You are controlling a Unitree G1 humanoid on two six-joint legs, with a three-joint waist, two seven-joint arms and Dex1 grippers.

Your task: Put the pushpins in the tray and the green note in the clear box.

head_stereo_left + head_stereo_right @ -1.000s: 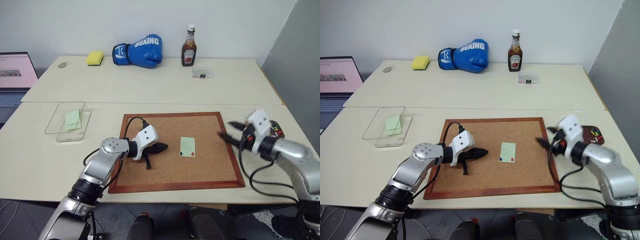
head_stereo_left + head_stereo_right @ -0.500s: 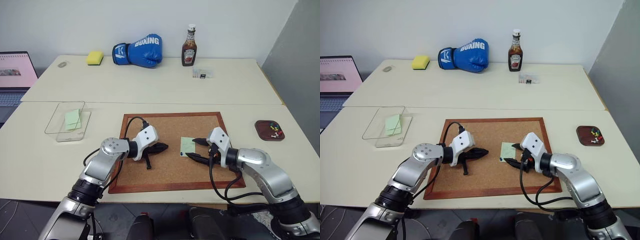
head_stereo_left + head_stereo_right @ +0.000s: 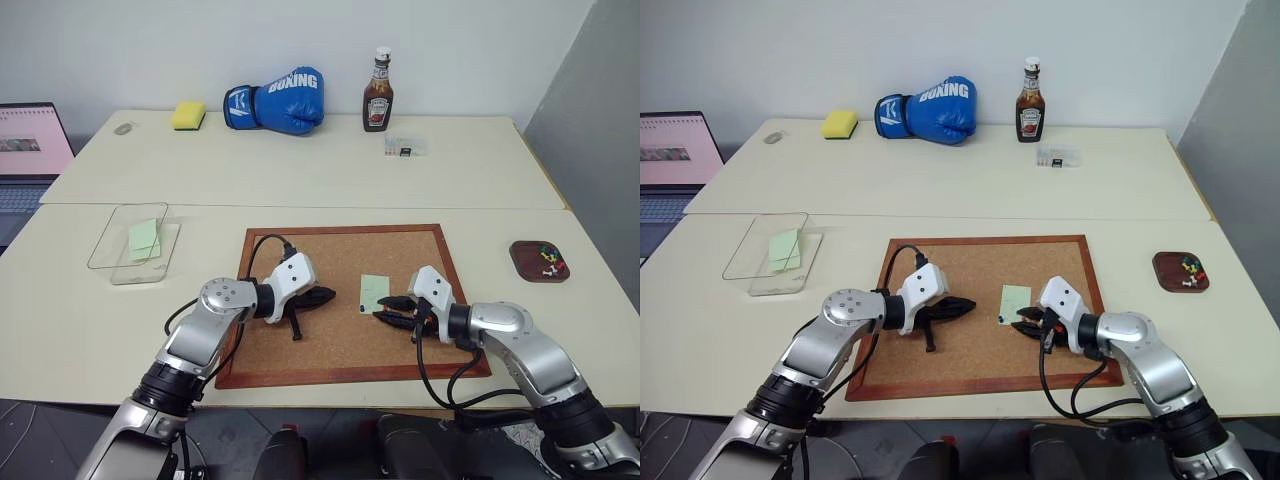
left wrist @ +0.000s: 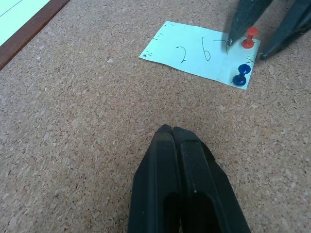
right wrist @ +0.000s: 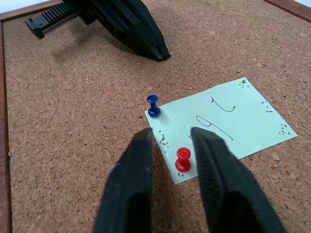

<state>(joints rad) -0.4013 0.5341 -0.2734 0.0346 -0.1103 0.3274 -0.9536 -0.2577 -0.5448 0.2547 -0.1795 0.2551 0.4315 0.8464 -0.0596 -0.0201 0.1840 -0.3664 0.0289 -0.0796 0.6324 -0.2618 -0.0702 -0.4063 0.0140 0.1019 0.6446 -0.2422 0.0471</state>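
The green note (image 3: pixel 375 291), with handwritten marks, lies pinned on the cork board (image 3: pixel 330 345) by a blue pushpin (image 5: pixel 153 106) and a red pushpin (image 5: pixel 183 159). My right gripper (image 5: pixel 170 136) is at the note's near corner. Its fingers are narrowly apart on either side of the red pushpin, with a gap showing. To the left of the note, my left gripper (image 3: pixel 325 295) rests shut and empty on the cork. The dark brown tray (image 3: pixel 520 256) at the right holds several pushpins. The clear box (image 3: pixel 112 243) at the left holds another pale green note (image 3: pixel 145 238).
At the back of the table are a blue boxing glove (image 3: pixel 277 100), a ketchup bottle (image 3: pixel 378 92), a yellow sponge (image 3: pixel 189 116) and a small clear case (image 3: pixel 405 148). A laptop (image 3: pixel 30 150) sits at the far left.
My right arm has swung left from near the tray, down to the note on the cork board. Its fingers have narrowed around the red pushpin. The left arm has stayed still.
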